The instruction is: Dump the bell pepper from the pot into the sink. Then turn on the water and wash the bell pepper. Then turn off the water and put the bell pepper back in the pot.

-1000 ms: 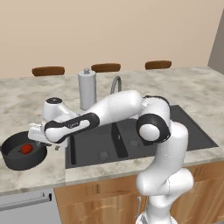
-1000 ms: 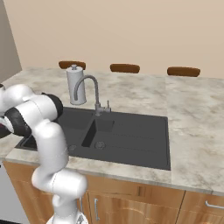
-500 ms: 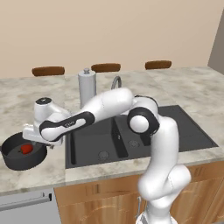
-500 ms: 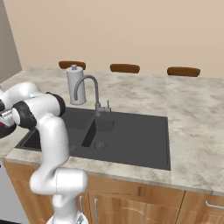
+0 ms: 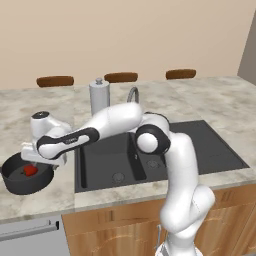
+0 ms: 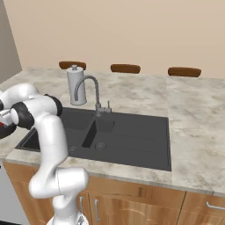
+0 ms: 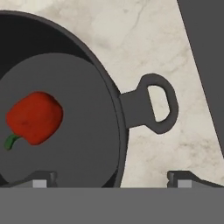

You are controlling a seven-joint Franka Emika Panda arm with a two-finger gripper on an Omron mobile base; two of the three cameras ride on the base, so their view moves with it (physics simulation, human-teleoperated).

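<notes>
The dark grey pot [image 5: 20,181] sits on the counter left of the sink [image 5: 200,145]. The red bell pepper [image 5: 31,170] lies on its floor. My gripper [image 5: 40,161] hovers just above the pot's right rim. In the hand view the pot [image 7: 83,135] fills the left side, with the bell pepper [image 7: 35,117] inside it. Its loop handle [image 7: 151,106] sticks out toward the sink's edge [image 7: 205,52]. My gripper [image 7: 111,181] is open; its fingertips [image 7: 40,180] stand wide apart, over the pot's rim and handle, holding nothing.
A tall silver canister [image 5: 99,97] stands behind the sink beside the gooseneck faucet [image 5: 133,94]. In the right base view the faucet [image 6: 90,90], canister [image 6: 75,85] and black double-basin sink [image 6: 132,136] show. No water runs. Three dark chair backs line the far counter edge.
The arm has reached further left and lower, with the hand still just above the pot's right rim. Pot and pepper have not moved.
</notes>
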